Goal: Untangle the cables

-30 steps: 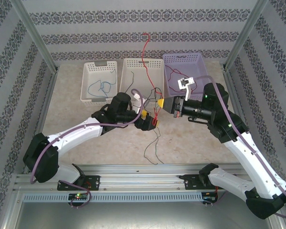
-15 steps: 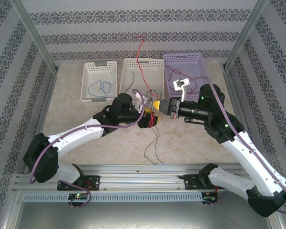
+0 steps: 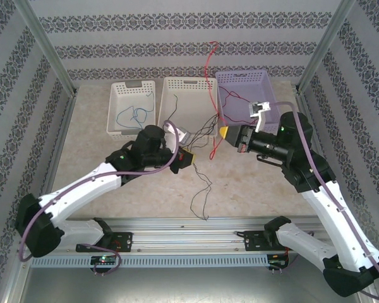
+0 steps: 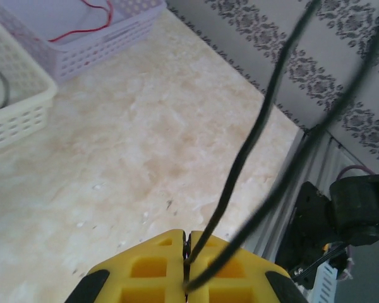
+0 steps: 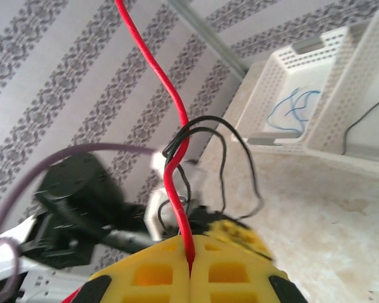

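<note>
The cables hang in a tangle between my two grippers above the table. In the top view my left gripper (image 3: 189, 157) is shut on a black cable (image 3: 204, 124), whose strands also trail down onto the table (image 3: 202, 199). The left wrist view shows two black cable strands (image 4: 240, 164) running out of the shut yellow jaws of the left gripper (image 4: 187, 249). My right gripper (image 3: 222, 132) is shut on the red cable (image 3: 208, 60), which arcs high over the baskets. In the right wrist view the red cable (image 5: 170, 95) rises from the right gripper (image 5: 191, 255), with black loops (image 5: 222, 148) hooked round it.
Three baskets stand along the back: a white basket (image 3: 112, 110) holding a blue cable (image 3: 134, 115), a middle white basket (image 3: 184, 80) and a purple basket (image 3: 243, 74) with a red cable (image 3: 230, 96) inside. Aluminium rails (image 3: 189, 230) run along the near edge.
My left gripper has shut on the black cable and drawn back to the left. The right gripper has pulled right with the red cable, spreading the tangle.
</note>
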You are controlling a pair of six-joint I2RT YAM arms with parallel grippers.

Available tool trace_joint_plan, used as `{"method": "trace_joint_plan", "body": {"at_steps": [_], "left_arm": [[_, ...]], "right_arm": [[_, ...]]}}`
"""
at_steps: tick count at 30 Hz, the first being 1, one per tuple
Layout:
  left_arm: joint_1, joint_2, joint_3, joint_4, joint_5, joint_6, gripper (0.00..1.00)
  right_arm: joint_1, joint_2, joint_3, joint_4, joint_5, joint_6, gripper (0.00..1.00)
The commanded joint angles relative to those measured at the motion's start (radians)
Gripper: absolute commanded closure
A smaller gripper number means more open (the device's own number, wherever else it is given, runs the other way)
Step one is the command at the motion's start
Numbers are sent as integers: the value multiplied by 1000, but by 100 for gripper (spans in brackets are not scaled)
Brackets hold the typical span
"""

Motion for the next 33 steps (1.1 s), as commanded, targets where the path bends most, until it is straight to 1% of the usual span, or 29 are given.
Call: {"method": "trace_joint_plan", "body": {"at_steps": [1, 4, 7, 8, 11, 13, 18, 22, 25, 29, 33], "left_arm": [[15, -69, 74, -225, -134, 70, 100], [59, -117, 103, -307, -230, 100, 100], [144, -169, 111, -339, -298, 91, 100], [183, -183, 119, -349, -312, 83, 100], [314, -226, 132, -354, -309, 46, 100], [363, -247, 141, -346, -313, 32, 100], [380, -275, 159, -310, -392, 18, 100], [395, -308, 144, -267, -445, 10, 100], [402, -343, 115, -233, -525, 17, 100], [429, -390, 59, -196, -600, 16, 100], [446, -421, 0, -162, -644, 30, 100]], "right_arm": [[-58, -1, -39, -39, -12, -7, 100], [-115, 8, -74, -49, -40, 4, 100], [-163, 17, -102, -72, -46, -7, 100], [-178, 21, -111, -82, -51, -12, 100], [-218, 33, -131, -110, -61, -33, 100], [-241, 37, -142, -130, -58, -47, 100], [-280, 47, -142, -196, -10, -95, 100], [-317, 30, -136, -268, 98, -133, 100], [-359, 9, -133, -300, 159, -153, 100], [-414, 5, -132, -333, 155, -164, 100], [-459, -23, -162, -329, 161, -157, 100]]}}
